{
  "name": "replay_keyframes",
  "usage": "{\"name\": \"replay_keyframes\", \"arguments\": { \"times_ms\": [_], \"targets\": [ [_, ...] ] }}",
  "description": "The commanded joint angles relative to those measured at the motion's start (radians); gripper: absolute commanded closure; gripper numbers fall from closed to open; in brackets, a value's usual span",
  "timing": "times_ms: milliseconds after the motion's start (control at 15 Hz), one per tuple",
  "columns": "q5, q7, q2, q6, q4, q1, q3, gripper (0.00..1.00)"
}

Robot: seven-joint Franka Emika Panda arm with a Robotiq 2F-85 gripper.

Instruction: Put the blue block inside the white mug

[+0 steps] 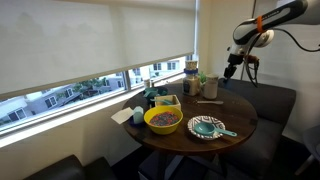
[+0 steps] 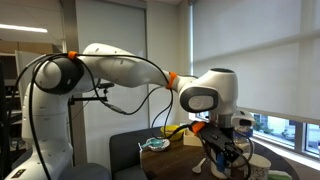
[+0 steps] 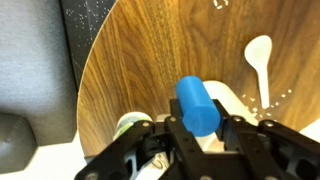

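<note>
Blue block [image 3: 198, 104] is seen pinched between the fingers of the tool [image 3: 198, 128] at lower centre of the wrist view. Its long axis runs up the frame, away from the fingers. The white mug [image 3: 232, 99] is judged to be the pale curved rim glimpsed just behind the block, to its right. Whether the block is centred over it cannot be told. In an exterior view the arm [image 1: 275, 15] is bent downward at upper right, and the load is held well above the tabletop [image 1: 240, 118].
</note>
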State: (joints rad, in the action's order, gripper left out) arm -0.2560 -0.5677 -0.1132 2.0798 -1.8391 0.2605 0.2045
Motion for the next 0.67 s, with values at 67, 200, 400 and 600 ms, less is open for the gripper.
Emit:
{"name": "replay_keyframes", "arguments": {
  "times_ms": [67, 200, 400, 600],
  "targets": [
    [-0.192, -0.132, 0.133, 0.004, -0.043, 0.003, 0.001, 0.92],
    [-0.239, -0.145, 0.121, 0.006, -0.025, -0.013, 0.008, 0.92],
    [-0.266, -0.169, 0.086, 0.034, -0.021, -0.029, 0.001, 0.92],
    [-0.276, -0.175, 0.041, 0.083, 0.0, -0.039, -0.012, 0.92]
  ]
}}
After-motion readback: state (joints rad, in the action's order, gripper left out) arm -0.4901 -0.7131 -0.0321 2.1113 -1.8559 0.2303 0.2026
